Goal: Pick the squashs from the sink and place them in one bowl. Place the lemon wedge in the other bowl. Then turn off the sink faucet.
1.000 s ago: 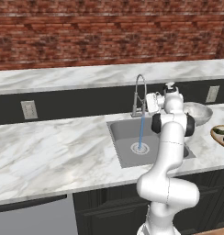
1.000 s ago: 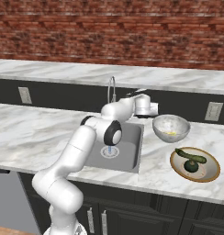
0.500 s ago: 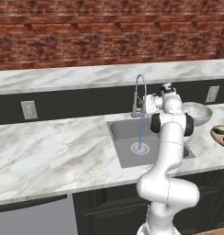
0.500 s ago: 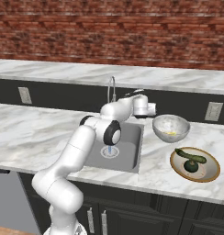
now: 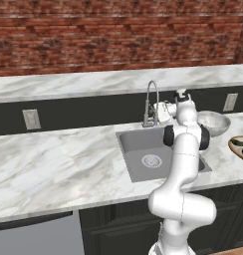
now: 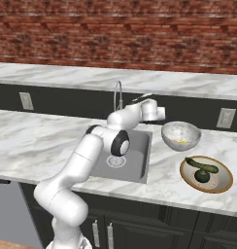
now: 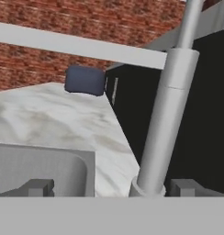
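Observation:
The sink faucet (image 5: 150, 102) rises behind the sink (image 5: 138, 144), and no water runs from it. My gripper (image 5: 157, 108) is open right beside it, level with its lower neck. In the hand view the faucet's stem (image 7: 166, 114) stands between the gripper's (image 7: 111, 186) fingertips, closer to the right one, untouched. The tan bowl (image 6: 226, 171) holds both squashs, the elongated one (image 6: 200, 165) and the round one (image 6: 202, 176). The lemon wedge (image 6: 181, 141) lies in the grey-white bowl (image 6: 188, 130).
Both bowls stand on the marble counter (image 6: 42, 141) right of the sink (image 6: 137, 155). A dark backsplash with outlets (image 5: 31, 118) and a brick wall rise behind the faucet. Dark cabinets run below the counter's front edge.
The blue water stream under the spout is gone. My hand has edged slightly left toward the faucet and stays open.

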